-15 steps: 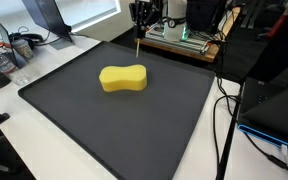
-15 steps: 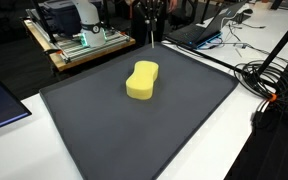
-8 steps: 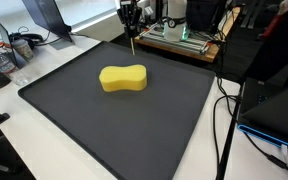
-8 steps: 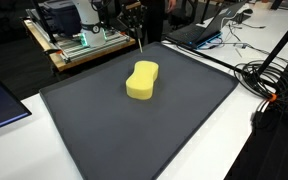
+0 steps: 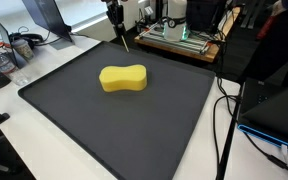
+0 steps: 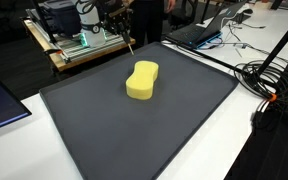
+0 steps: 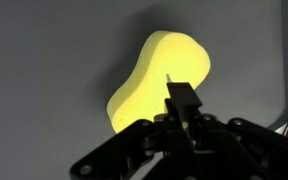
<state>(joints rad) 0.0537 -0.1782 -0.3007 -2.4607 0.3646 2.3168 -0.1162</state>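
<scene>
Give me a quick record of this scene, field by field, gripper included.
gripper: gripper shut on a thin stick, near the mat's far edge
sponge: yellow sponge lying flat mid-mat, apart from the stick
mat: dark grey mat on a white table
beside: cables off one side of the mat

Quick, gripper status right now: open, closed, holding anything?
Gripper: closed, holding a thin stick.

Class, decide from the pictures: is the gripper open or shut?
Shut: in the wrist view the gripper is clamped on a thin stick, with no gap showing.
</scene>
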